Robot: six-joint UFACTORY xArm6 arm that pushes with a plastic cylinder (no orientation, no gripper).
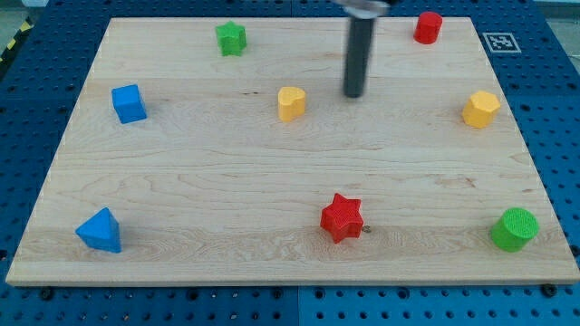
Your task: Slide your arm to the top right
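Here my tip (352,94) rests near the counter's (272,181) top edge, right of the yellow heart (291,103); no jaws, just a stiff rod, sliding freely toward the red cylinder (428,26) corner

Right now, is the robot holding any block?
No. My tip is a bare rod end touching nothing; the yellow heart sits to its left, apart.

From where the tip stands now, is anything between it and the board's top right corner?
My tip is right of the yellow heart, touching nothing. The red cylinder stands near the top right, close to the straight line there. The yellow hexagon sits below that line. Nothing else intervenes.
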